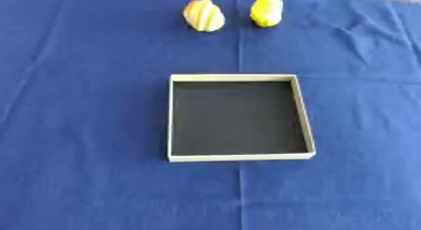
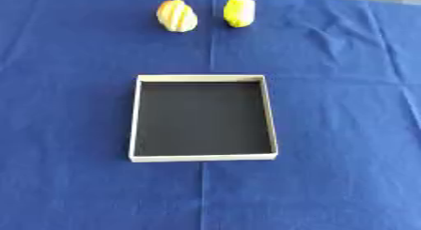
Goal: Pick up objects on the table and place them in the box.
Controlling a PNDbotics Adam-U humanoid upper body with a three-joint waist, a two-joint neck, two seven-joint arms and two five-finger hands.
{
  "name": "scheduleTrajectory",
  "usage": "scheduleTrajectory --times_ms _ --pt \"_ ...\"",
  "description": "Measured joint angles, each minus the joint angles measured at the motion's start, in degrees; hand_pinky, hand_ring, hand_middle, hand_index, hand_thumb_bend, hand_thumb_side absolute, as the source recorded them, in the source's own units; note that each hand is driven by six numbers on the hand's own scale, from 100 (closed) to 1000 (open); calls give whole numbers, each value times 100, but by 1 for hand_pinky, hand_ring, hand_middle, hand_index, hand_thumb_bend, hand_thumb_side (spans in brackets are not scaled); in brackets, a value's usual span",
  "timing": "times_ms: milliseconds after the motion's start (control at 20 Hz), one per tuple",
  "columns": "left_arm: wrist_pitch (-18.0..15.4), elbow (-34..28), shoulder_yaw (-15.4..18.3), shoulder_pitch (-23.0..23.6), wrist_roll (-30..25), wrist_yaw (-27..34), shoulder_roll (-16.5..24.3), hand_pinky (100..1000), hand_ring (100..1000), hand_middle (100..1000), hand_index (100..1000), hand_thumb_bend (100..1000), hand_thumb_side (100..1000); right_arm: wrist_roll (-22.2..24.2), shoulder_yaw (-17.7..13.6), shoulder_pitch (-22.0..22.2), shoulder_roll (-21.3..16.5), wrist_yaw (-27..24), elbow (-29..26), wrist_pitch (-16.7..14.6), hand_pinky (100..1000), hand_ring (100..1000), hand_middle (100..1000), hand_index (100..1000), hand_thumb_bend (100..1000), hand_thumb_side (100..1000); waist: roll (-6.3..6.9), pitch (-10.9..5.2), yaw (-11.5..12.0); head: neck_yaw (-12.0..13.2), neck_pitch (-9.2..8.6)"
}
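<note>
Nearest, the box (image 1: pixel 239 157) is empty; a croissant and a yellow item lie beyond it, and no hand shows, so its fingers cannot be judged.

no part of the robot's body shows in either eye view; no arm, hand, sleeve, cable or marking can be described from here.
</note>
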Motion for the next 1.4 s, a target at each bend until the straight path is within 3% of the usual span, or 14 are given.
scheduleTrajectory --times_ms 200,400,500,700,850,1100,1200,1250,1400 --pt "-17 0 -8 -13 -29 25 0 940 938 854 795 100 624 398 249 -284 223 429 490 25 824 1000 944 989 100 987 -38 25 58 -140 -46" --pt "-16 0 -10 -27 -49 56 0 941 939 856 793 100 623 1044 500 -327 393 1066 728 -48 835 1000 948 987 100 917 -36 51 107 -320 -55" --pt "-13 0 -11 -29 -59 71 0 940 939 856 792 100 623 1516 619 -370 470 1485 798 -118 841 1000 947 981 100 853 -34 64 129 -372 -57" --pt "-16 0 -17 -31 -73 80 -2 941 940 856 791 100 622 2688 837 -421 591 2424 839 -430 856 1000 933 953 110 643 -6 71 155 -404 -71" --pt "-6 0 -33 -31 -86 103 -3 940 940 856 790 100 622 3598 944 -430 649 3027 798 -786 878 1000 931 932 147 393 0 71 157 -404 -72" --pt "2 0 -40 -46 -104 123 -6 940 940 856 789 100 622 4902 1051 -518 741 3570 599 -1301 897 1000 942 930 238 267 1 71 188 -402 -71" --pt "0 0 -40 -48 -107 126 -6 940 940 856 789 100 622 5226 1062 -543 767 3683 536 -1409 897 1000 942 930 238 267 1 71 191 -401 -70" --pt "-1 0 -40 -49 -109 127 -6 940 941 856 789 100 622 5334 1063 -552 785 3720 512 -1442 906 1000 950 930 359 100 1 71 192 -401 -70" --pt "0 0 -40 -51 -115 129 -7 941 941 857 788 100 622 5596 1101 -552 799 3821 443 -1495 904 1000 954 936 386 100 -3 71 212 -399 -70"
